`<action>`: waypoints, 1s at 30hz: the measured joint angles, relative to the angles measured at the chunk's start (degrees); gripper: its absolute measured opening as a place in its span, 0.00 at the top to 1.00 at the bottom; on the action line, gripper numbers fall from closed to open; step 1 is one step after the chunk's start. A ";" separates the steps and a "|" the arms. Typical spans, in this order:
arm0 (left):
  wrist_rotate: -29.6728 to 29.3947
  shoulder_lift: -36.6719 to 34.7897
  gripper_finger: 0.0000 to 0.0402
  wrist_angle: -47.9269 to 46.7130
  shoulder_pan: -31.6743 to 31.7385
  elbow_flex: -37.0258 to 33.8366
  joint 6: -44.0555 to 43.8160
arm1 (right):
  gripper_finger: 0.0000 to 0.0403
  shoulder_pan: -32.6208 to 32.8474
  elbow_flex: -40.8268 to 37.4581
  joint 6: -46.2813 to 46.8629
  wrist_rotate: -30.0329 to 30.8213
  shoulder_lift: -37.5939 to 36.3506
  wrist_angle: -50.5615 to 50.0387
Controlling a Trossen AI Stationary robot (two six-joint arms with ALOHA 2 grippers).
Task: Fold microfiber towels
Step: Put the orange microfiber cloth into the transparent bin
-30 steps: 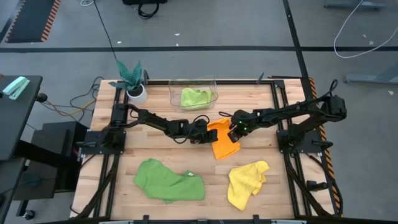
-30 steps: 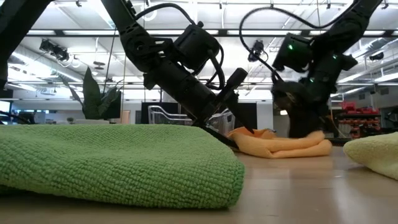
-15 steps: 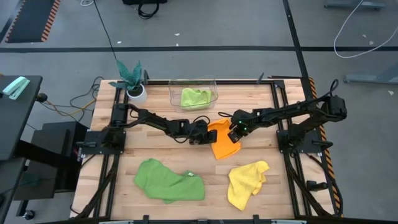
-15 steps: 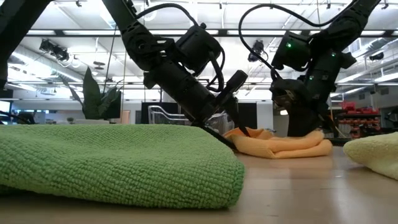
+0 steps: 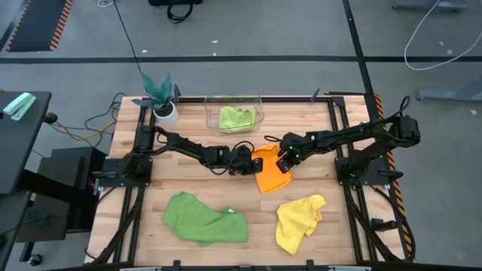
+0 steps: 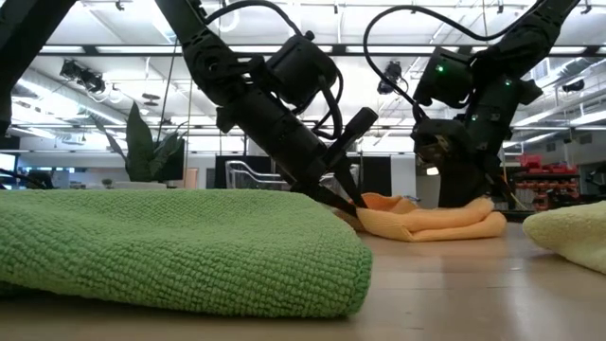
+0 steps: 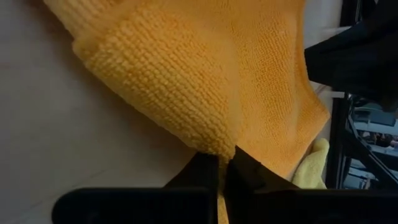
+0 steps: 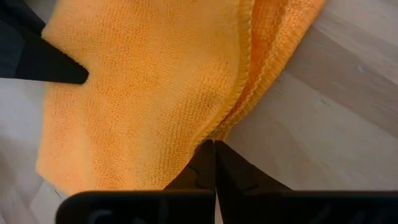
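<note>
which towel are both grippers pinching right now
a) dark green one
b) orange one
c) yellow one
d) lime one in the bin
b: the left gripper and the right gripper are each shut on an edge of the orange towel at mid-table, as both wrist views show.

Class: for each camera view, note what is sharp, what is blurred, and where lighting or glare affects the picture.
High view: even light, all sharp. Low view: the dark green towel fills the foreground, ceiling lights glare, and the arms show as dark shapes. Left wrist view: orange towel weave crisp, left claw soft. Right wrist view: towel edge sharp, right claw blurred.
</note>
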 joint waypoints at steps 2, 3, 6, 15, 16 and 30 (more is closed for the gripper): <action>-0.20 0.00 0.96 0.03 -0.01 0.00 0.78 | 0.99 0.00 0.00 -0.07 -0.02 0.00 0.00; -0.23 0.00 0.97 0.17 -0.01 -0.05 1.76 | 0.99 0.00 0.00 -0.37 -0.02 -0.02 -0.02; -0.77 -0.10 0.98 2.03 -0.24 -0.20 3.16 | 0.99 0.00 0.00 -1.01 -0.26 -0.02 -0.07; -1.58 -0.06 0.98 2.61 -0.07 3.29 8.09 | 0.98 -0.04 0.00 -1.47 -1.65 -0.10 -0.18; -1.59 0.07 0.98 2.07 -0.06 3.96 8.87 | 0.98 -0.04 0.01 -1.51 -1.90 -0.27 -0.61; -0.21 -2.07 0.98 -1.22 0.26 5.90 12.45 | 0.97 -6.50 0.04 -7.41 0.46 -12.06 -13.49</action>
